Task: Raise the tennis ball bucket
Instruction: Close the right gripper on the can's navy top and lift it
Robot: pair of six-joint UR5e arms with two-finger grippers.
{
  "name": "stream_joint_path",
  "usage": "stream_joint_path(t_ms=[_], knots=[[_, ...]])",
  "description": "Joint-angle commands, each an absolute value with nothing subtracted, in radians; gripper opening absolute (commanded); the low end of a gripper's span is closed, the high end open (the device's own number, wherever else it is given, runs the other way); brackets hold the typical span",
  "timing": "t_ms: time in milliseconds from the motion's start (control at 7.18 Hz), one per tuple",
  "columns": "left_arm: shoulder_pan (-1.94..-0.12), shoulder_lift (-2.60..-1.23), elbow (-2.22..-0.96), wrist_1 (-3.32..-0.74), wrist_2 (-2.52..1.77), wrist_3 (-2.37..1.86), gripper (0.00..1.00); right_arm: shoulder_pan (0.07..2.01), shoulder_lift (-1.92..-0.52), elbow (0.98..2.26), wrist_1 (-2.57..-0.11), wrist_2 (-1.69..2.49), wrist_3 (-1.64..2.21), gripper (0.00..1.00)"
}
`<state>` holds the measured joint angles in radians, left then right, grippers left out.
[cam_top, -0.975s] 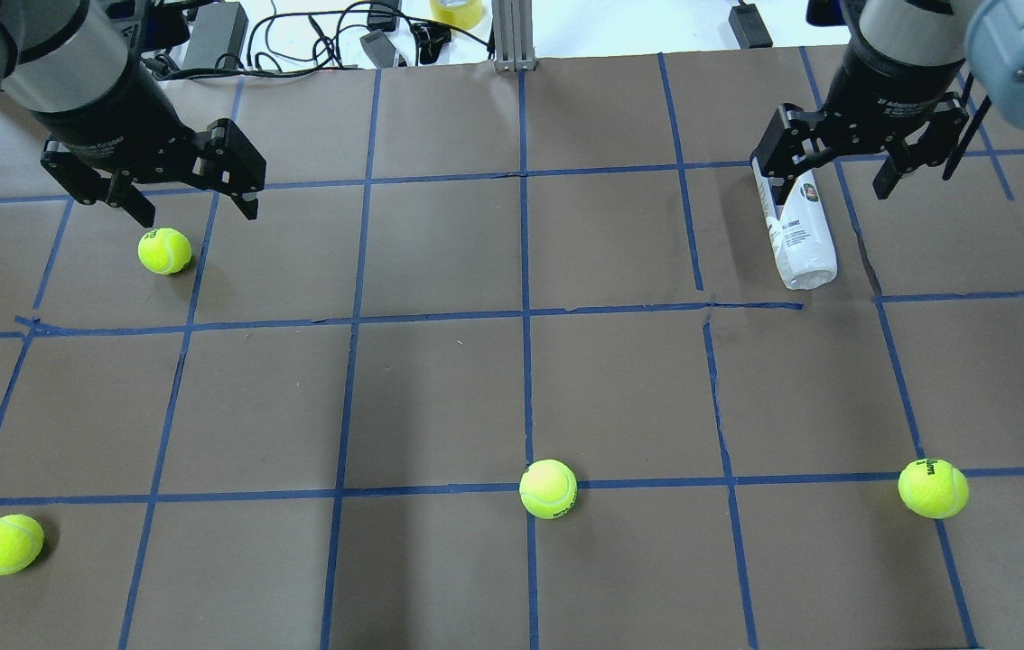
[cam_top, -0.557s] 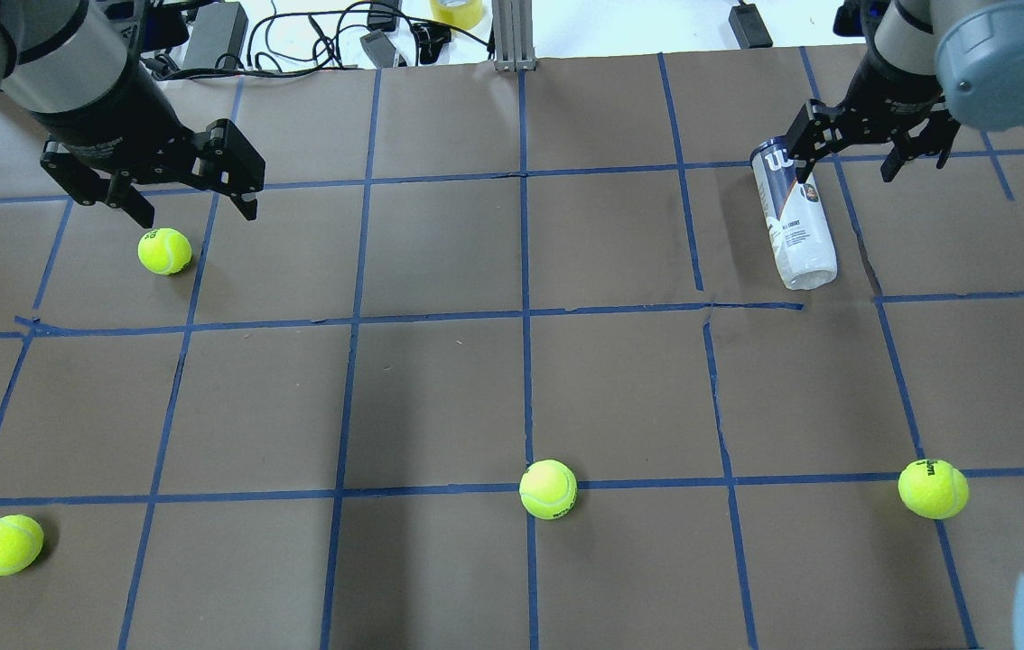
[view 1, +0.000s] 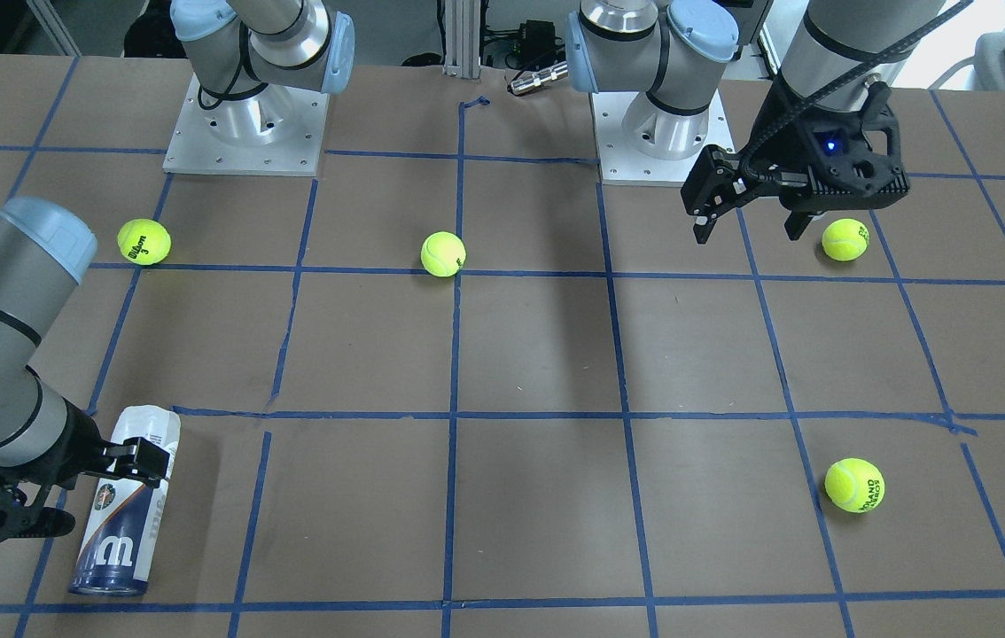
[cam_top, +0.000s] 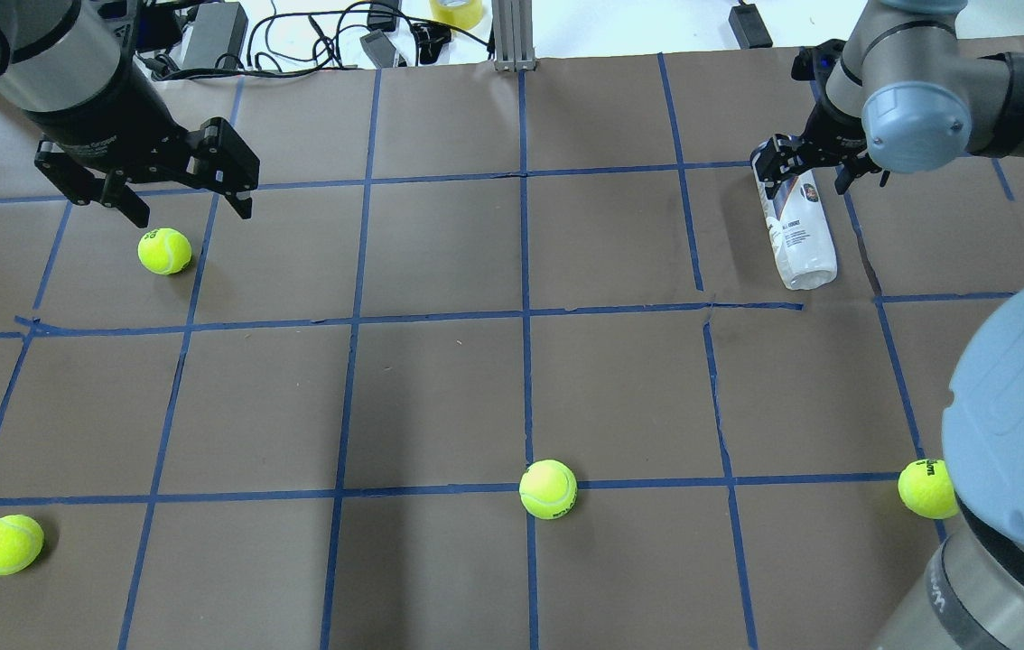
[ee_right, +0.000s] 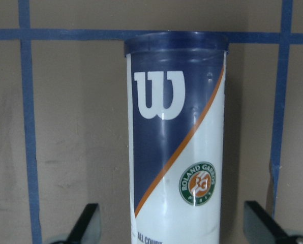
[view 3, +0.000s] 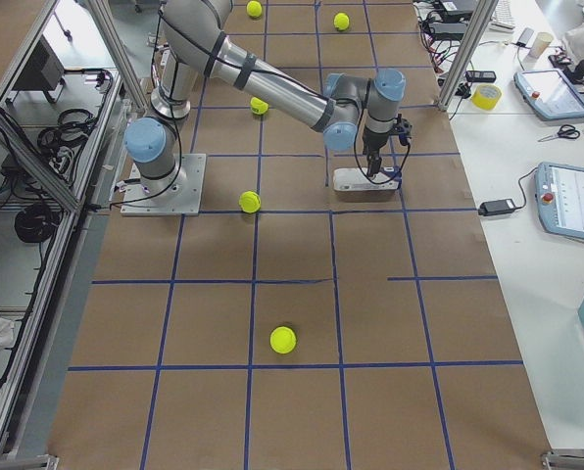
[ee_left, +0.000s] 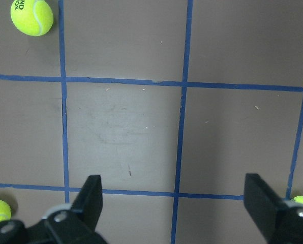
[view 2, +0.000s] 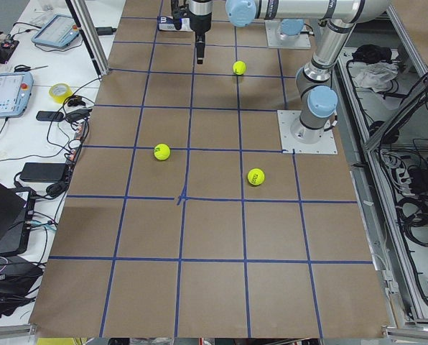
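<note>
The tennis ball bucket [cam_top: 798, 236] is a slim clear can with a white label, lying on its side at the far right of the table. Its navy end with the white "W" [ee_right: 159, 94] points away from the robot. It also shows in the front view [view 1: 124, 514] and the right side view [view 3: 365, 183]. My right gripper [cam_top: 808, 173] is open and low over the middle of the bucket, with one finger on each side of it [ee_right: 174, 223]. The fingers do not touch it. My left gripper [cam_top: 191, 208] is open and empty, held high above bare paper.
Four tennis balls lie on the brown paper: one far left, one at the near centre [cam_top: 548, 488], one near left [cam_top: 7, 544], one near right [cam_top: 926, 488]. Cables and power bricks [cam_top: 313, 32] lie beyond the far edge. My right arm's elbow [cam_top: 1022, 424] hangs over the near right corner.
My right gripper has come down over the bucket's middle, and its arm has swung over the near right corner. The bucket has not moved. The left gripper has barely shifted.
</note>
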<state>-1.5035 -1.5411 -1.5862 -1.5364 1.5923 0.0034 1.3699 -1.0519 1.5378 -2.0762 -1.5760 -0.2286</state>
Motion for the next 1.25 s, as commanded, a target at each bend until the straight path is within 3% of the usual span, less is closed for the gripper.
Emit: stream_joint_path(t_ms=[0, 836, 1115], knots=[[-1.503, -1.542, -1.588, -1.537, 1.592, 0.003, 1.00, 1.368, -0.988, 1.539, -2.117, -1.563, -0.236, 1.00], [-1.502, -1.540, -1.588, -1.537, 1.594, 0.003, 1.00, 1.345, -0.940, 1.551, -2.126, -1.563, -0.239, 1.00], [-1.500, -1.539, -1.588, -1.545, 1.598, 0.003, 1.00, 1.345, -0.943, 1.549, -2.129, -1.562, -0.238, 0.93]])
